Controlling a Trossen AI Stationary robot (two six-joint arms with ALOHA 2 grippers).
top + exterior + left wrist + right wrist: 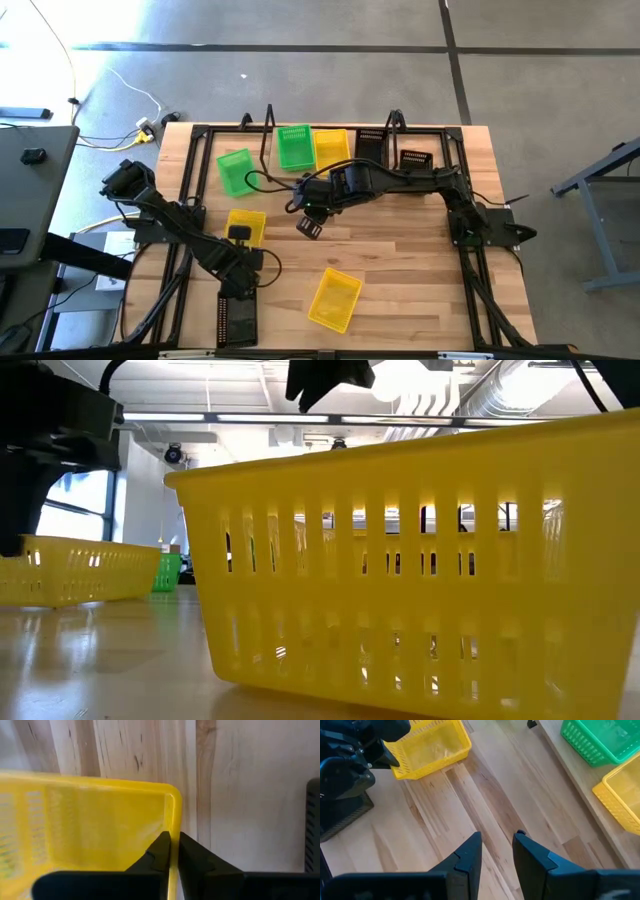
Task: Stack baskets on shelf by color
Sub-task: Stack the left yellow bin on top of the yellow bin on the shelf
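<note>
- Left gripper [174, 851]: closed on the rim of a yellow basket [244, 225]; in the left wrist view one finger sits inside the basket wall and the other outside it, the rim pinched between them near a rounded corner
- That gripped yellow basket lies on the wooden tabletop [400, 270] in the left half, in front of the shelf and apart from it; a black basket [238, 318] lies at the near edge of the table, just beside the left arm
- Right gripper [496, 844]: fingers stand apart with bare table wood showing between them, holding nothing; in the high view it hangs over the middle of the table, in front of the shelf
- From the right wrist view the gripped yellow basket lies well ahead of the right gripper, with the left arm's dark body against it
- Shelf [375, 131]: at the far edge of the table; on it stand a green basket [295, 146], a yellow basket on the shelf [331, 148] just beside it, and black baskets [400, 152] further right
- A second green basket [235, 170] lies tilted off the shelf's left end; whether it touches the shelf cannot be told
- A loose yellow basket [334, 298] lies at an angle on the near middle of the table, well apart from both grippers; it fills the low view
</note>
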